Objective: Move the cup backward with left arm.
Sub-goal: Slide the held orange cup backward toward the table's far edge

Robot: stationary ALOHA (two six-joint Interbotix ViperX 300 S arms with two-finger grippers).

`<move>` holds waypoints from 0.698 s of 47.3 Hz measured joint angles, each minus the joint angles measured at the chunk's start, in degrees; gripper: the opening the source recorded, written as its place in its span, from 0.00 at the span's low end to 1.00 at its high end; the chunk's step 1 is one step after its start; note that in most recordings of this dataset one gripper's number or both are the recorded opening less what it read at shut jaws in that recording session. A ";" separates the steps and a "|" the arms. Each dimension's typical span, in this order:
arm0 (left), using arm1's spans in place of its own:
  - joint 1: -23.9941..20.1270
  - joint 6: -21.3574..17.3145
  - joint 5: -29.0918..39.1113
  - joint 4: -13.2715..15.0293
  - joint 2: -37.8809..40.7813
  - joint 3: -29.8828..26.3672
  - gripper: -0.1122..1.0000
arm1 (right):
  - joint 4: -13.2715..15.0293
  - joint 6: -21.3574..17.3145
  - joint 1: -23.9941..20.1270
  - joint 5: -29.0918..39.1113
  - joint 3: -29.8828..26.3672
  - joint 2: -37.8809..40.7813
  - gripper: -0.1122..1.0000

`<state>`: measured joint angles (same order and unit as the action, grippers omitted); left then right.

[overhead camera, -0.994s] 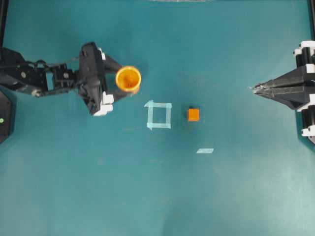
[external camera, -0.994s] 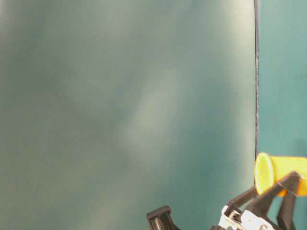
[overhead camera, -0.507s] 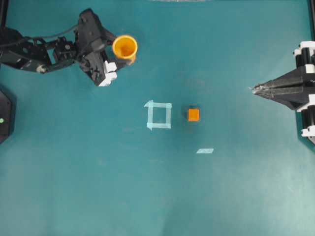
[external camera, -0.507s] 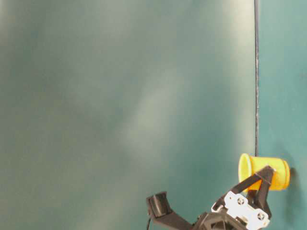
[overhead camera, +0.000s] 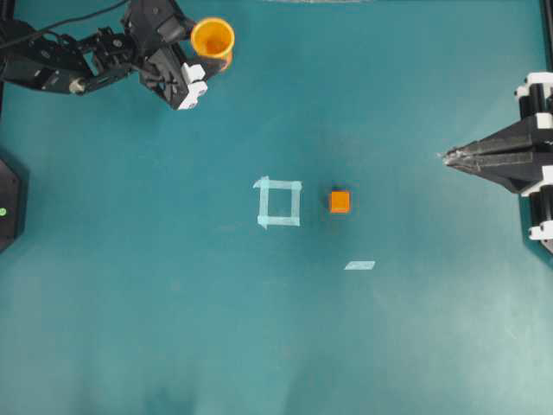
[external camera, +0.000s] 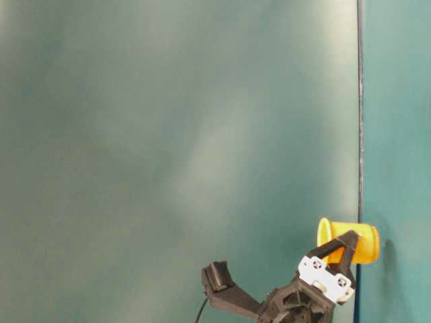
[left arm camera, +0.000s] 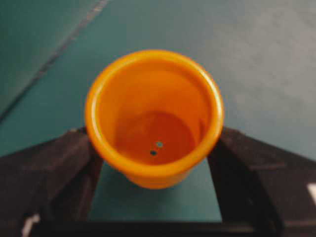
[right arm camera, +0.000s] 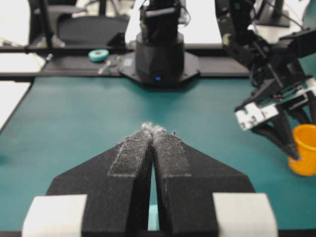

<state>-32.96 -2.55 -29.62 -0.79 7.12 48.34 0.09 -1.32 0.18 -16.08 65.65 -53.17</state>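
The orange-yellow cup (overhead camera: pixel 212 38) stands upright between the fingers of my left gripper (overhead camera: pixel 210 48), near the table's far left edge. In the left wrist view the cup (left arm camera: pixel 154 118) fills the gap and both black fingers (left arm camera: pixel 54 173) press against its sides. From table level the cup (external camera: pixel 350 242) shows in the grip, above the white finger mounts. The right wrist view catches the cup (right arm camera: pixel 303 148) at far right with the left arm over it. My right gripper (overhead camera: pixel 447 156) rests at the right edge, its pointed fingers together with nothing in them (right arm camera: pixel 154 129).
A small orange cube (overhead camera: pixel 340 201) sits mid-table beside a pale tape square (overhead camera: pixel 279 202). A short tape strip (overhead camera: pixel 359 264) lies nearer the front. The table's far edge (overhead camera: pixel 285 3) runs just behind the cup. A black arm base (right arm camera: pixel 159 54) stands at the table's left end.
My left gripper has carried the cup toward the far edge of the table and slightly left. The right arm, cube and tape marks have not moved.
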 measured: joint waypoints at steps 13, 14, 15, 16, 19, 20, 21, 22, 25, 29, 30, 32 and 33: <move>-3.25 0.09 1.05 0.00 0.62 -1.85 0.68 | 0.09 0.00 0.00 0.00 0.00 0.00 0.10; -3.43 0.18 1.23 0.00 0.70 -2.02 0.68 | 0.00 0.00 0.00 0.00 0.00 0.09 0.10; -3.69 0.18 1.58 0.00 0.79 -2.29 0.68 | 0.09 0.00 0.00 0.00 0.00 0.00 0.10; -3.78 0.09 1.85 0.00 0.97 -2.46 0.68 | 0.00 0.00 0.00 0.00 0.00 0.00 0.10; -3.96 0.18 2.55 0.00 1.32 -3.08 0.68 | 0.00 0.00 0.00 0.00 0.00 0.09 0.10; -4.04 0.18 2.72 0.09 1.49 -3.25 0.68 | 0.09 0.09 0.00 0.00 -0.09 0.00 0.10; -4.13 0.18 2.90 0.09 1.58 -3.34 0.68 | 0.00 0.00 0.00 0.00 0.00 0.09 0.10; -4.22 0.09 2.90 0.00 1.67 -3.60 0.68 | 0.09 0.00 0.00 0.00 0.00 0.00 0.10; -4.39 0.09 3.16 0.00 1.93 -3.96 0.68 | 0.00 0.00 0.00 0.00 0.00 0.00 0.10; -4.48 0.18 3.34 0.09 2.20 -4.31 0.68 | 0.09 0.00 0.00 0.00 0.00 0.00 0.10; -4.48 0.18 3.25 0.09 2.29 -4.31 0.68 | 0.00 0.00 0.00 0.00 0.00 0.00 0.10; -4.48 0.18 3.34 0.00 2.29 -4.31 0.68 | 0.00 0.00 0.00 0.00 0.00 0.09 0.10; -4.48 0.18 3.34 0.00 2.29 -4.31 0.68 | 0.00 0.00 0.00 0.00 0.00 0.00 0.10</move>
<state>-37.44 -2.37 -26.28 -0.79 9.40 44.03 0.09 -1.32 0.18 -16.08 65.65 -53.17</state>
